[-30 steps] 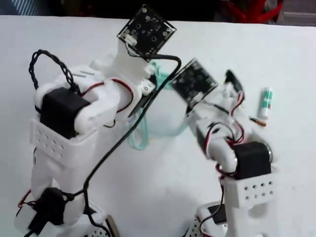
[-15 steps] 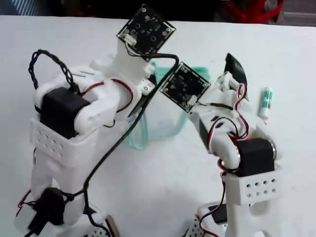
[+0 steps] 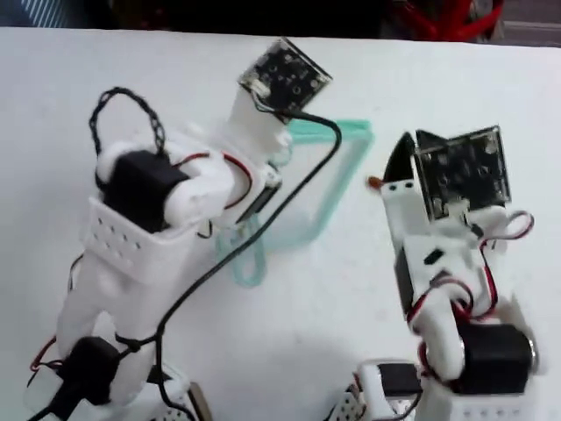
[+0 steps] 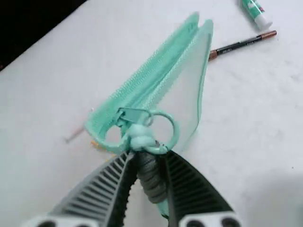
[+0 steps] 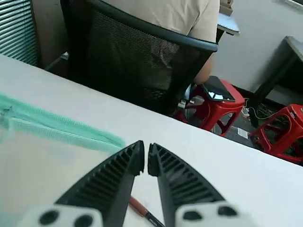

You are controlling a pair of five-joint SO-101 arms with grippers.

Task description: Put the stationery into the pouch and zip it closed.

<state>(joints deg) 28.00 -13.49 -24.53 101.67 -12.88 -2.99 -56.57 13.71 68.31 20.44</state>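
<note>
No text, number or sign is legible. The pencil [image 4: 242,43] carries a pale printed line along its barrel and the green tube [image 4: 255,10] carries white markings, but both are too small to read.

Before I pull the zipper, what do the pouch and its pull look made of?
Pouch: soft translucent plastic, seemingly vinyl; the table shows through its side. Zipper tape: mint woven fabric, by its ribbed texture. Pull ring: smooth mint, plastic or painted metal, unclear. The left gripper is shut on its knotted cord.
</note>
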